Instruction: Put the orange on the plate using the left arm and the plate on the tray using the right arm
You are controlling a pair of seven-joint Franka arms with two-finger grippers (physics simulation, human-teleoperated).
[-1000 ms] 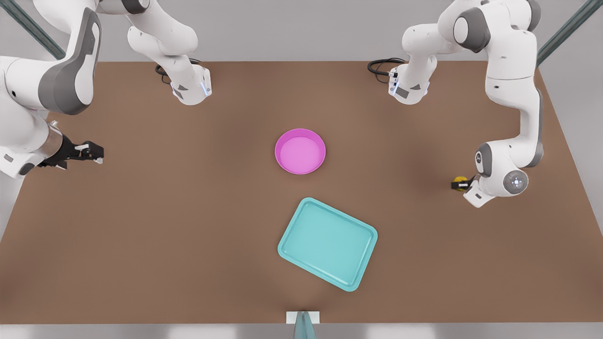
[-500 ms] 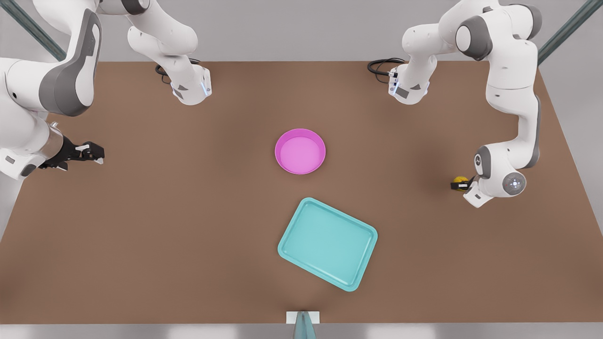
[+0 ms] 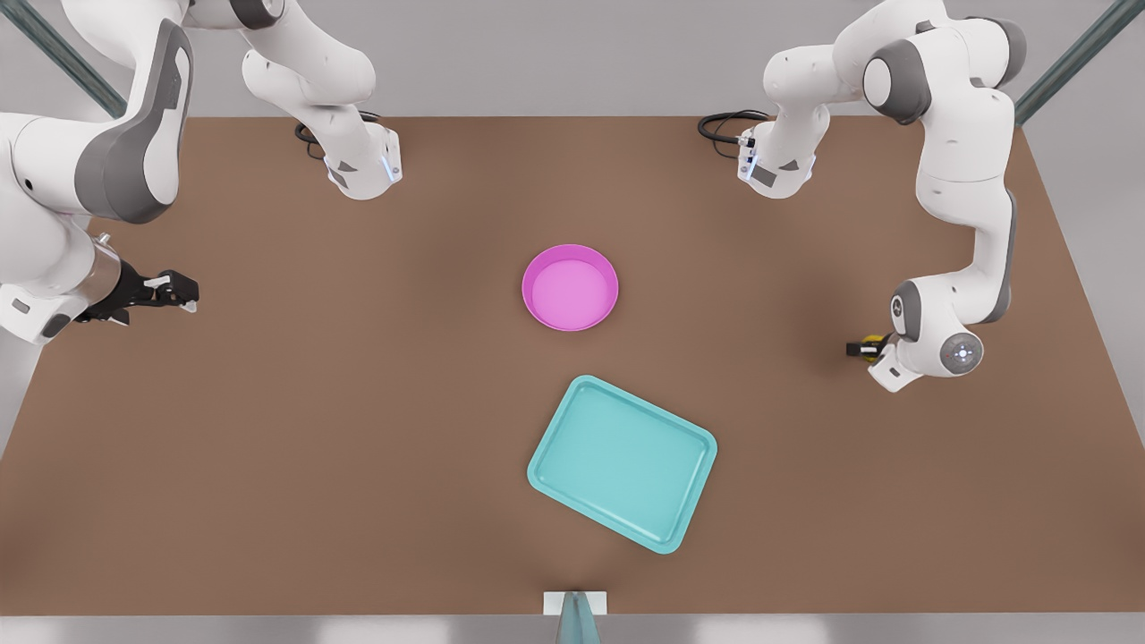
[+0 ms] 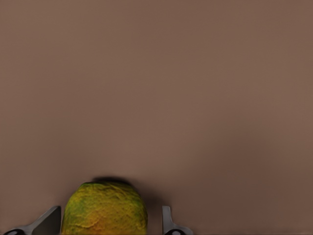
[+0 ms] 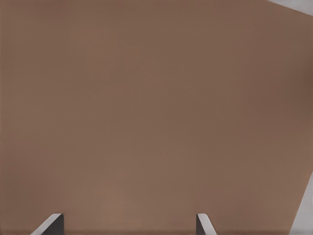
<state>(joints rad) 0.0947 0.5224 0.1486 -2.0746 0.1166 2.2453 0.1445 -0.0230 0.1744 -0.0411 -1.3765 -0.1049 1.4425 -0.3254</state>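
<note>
The orange (image 4: 104,208) rests on the brown table between the fingers of my left gripper (image 4: 110,216). One finger is against it and a small gap shows at the other, so the gripper is open. In the front view that gripper (image 3: 860,347) sits low at the right, with a sliver of the orange (image 3: 875,340) showing beside it. The pink plate (image 3: 570,287) lies empty at the table's middle. Nearer the front edge is the teal tray (image 3: 622,462), set at an angle and empty. My right gripper (image 3: 179,291) waits open far at the left, over bare table (image 5: 128,223).
Both arm bases stand at the back of the table (image 3: 362,170) (image 3: 776,170), with black cables beside them. A small white mount (image 3: 575,604) sits at the front edge. Bare brown tabletop lies between the orange and the plate.
My left arm's wrist has shifted slightly toward the front view's left and lower, hiding more of the orange. The right gripper, plate and tray have stayed put.
</note>
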